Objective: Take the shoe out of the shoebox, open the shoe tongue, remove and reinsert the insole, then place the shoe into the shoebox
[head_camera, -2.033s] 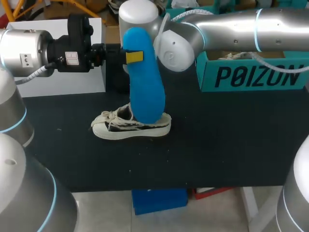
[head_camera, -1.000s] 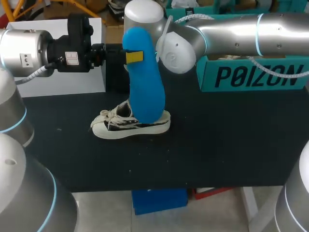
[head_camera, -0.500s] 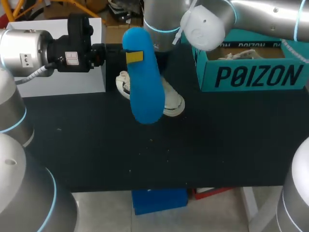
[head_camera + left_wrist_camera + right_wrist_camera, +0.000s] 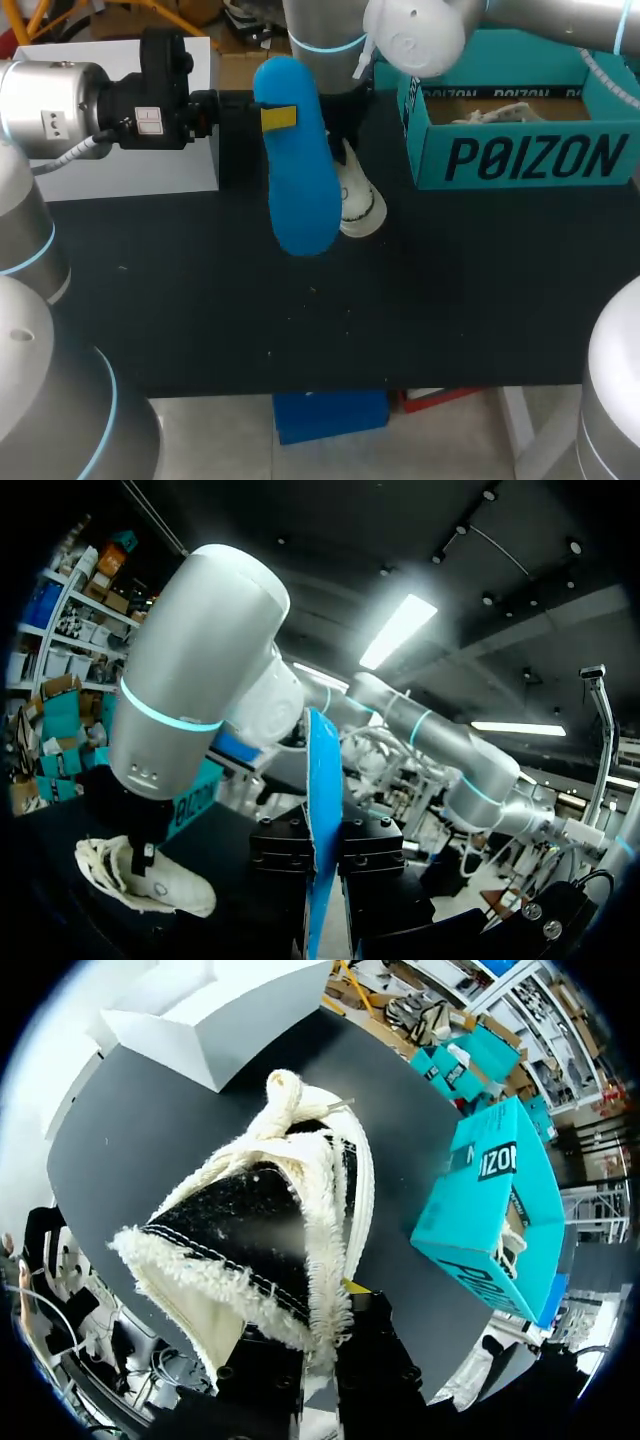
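A long blue insole (image 4: 297, 160) hangs upright over the table's middle, my left gripper (image 4: 276, 117) shut on its upper part. In the left wrist view the insole (image 4: 321, 810) stands edge-on between that gripper's (image 4: 322, 852) black fingers. Behind it is the white canvas shoe (image 4: 357, 203) with frayed edges, heel toward the front, mostly hidden by the insole. My right gripper (image 4: 322, 1345) is shut on the shoe's (image 4: 262, 1220) heel collar, the toe pointing away from it toward the table. Whether the sole touches the table I cannot tell.
The teal shoebox (image 4: 520, 160) stands open at the back right with another pale shoe (image 4: 497, 112) inside. A white box (image 4: 140, 170) stands at the back left, behind my left wrist. The black tabletop (image 4: 400, 310) stretches to the front edge.
My right arm has carried the shoe from the table's middle toward the back and right, turning its heel to the front. The left arm and the insole have stayed put.
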You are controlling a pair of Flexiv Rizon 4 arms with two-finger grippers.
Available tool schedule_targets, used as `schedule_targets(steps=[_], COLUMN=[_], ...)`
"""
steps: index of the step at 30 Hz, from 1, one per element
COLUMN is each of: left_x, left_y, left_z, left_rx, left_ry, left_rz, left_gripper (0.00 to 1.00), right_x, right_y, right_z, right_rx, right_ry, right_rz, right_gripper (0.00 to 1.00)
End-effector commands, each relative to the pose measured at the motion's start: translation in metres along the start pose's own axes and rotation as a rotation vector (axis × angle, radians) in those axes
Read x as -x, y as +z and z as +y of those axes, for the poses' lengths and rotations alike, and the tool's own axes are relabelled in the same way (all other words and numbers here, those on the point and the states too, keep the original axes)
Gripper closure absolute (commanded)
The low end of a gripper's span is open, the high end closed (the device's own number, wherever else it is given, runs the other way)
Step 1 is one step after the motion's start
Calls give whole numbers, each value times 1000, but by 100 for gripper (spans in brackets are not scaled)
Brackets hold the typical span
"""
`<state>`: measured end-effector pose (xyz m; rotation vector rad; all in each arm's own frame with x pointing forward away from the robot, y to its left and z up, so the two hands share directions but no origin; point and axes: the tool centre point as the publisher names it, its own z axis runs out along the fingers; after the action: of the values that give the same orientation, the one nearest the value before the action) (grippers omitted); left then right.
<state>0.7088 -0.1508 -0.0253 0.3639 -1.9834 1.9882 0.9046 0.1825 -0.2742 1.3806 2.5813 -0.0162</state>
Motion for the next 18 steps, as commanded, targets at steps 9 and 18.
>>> schedule_targets(steps=[9,18], left_x=[-1,-1], left_y=[1,1], left_z=[1,1], left_rx=[-1,-1], left_ry=[0,0], left_rz=[-4,-4], left_gripper=[100,100], right_x=[-24,-42], right_y=[15,39], right_z=[7,7], right_rx=[-111,-68], right_ry=[768,713], right_rz=[-101,-86], right_gripper=[100,100])
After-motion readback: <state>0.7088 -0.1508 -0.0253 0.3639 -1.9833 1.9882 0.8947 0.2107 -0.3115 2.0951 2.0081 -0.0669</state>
